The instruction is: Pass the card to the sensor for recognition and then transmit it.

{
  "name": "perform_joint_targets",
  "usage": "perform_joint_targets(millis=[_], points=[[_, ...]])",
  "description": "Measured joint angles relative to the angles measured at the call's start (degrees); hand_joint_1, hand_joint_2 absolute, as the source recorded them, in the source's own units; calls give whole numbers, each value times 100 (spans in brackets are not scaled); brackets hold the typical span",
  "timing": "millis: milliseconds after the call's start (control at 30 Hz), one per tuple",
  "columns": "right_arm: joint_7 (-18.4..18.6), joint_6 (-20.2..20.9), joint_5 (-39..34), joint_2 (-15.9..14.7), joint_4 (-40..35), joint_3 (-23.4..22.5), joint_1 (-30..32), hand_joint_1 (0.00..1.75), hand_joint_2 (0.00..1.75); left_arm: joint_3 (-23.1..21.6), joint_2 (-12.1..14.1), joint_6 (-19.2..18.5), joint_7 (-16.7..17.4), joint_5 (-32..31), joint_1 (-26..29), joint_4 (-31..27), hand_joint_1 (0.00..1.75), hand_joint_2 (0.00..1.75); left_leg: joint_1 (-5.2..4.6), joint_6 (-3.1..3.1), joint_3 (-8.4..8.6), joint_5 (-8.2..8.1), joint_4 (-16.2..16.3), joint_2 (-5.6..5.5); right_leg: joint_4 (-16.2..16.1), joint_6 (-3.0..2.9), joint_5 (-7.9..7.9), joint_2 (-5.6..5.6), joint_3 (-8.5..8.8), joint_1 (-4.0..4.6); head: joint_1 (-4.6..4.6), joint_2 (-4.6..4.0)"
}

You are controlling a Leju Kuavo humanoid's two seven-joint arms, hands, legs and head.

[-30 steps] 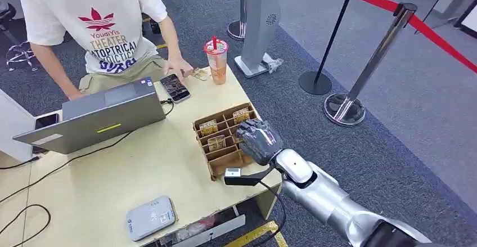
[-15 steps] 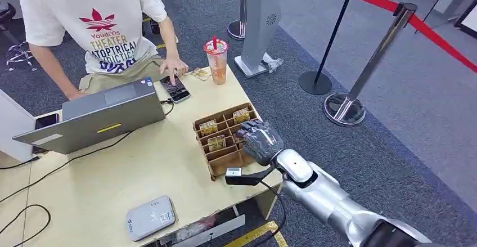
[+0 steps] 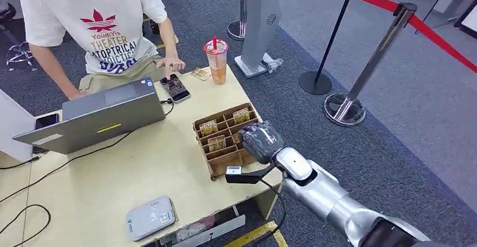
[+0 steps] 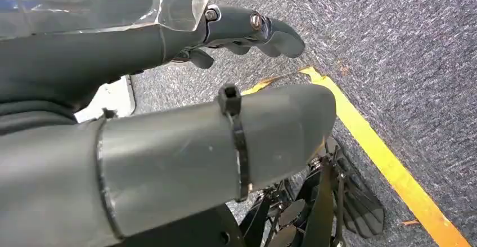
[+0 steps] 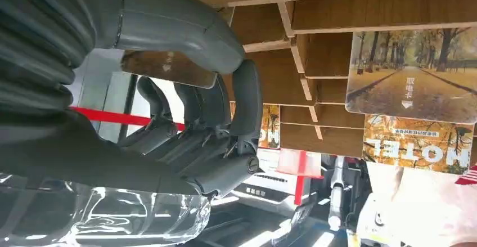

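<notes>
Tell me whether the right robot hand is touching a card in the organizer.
Cannot tell. In the head view the right robot hand covers the organizer's near slots; the wrist view shows no plain contact or gap.

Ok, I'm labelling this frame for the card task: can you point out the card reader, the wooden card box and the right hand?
card reader (image 3: pixel 150 218), head view, middle of its grey top.
wooden card box (image 3: pixel 226 159), head view, near wall of the divided tray.
right hand (image 3: pixel 261 140), head view, back of the hand over the box.
</notes>
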Motion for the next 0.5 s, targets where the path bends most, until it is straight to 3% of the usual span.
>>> perform_joint_targets(millis=[233,467,500], points=[[0,22,-17,0,2,0,1,150,175,2,0,-2,0,4,0,0,0,0,0,0,0,0,0,0,0,0,0,0,0,0,0,0],[7,28,-28,0,9,-20,4,147,175,2,0,-24,0,13,0,0,0,0,0,0,0,0,0,0,0,0,0,0,0,0,0,0],[7,31,-31,0,11,-24,5,140,175,0,2,-26,0,15,0,0,0,0,0,0,0,0,0,0,0,0,0,0,0,0,0,0]])
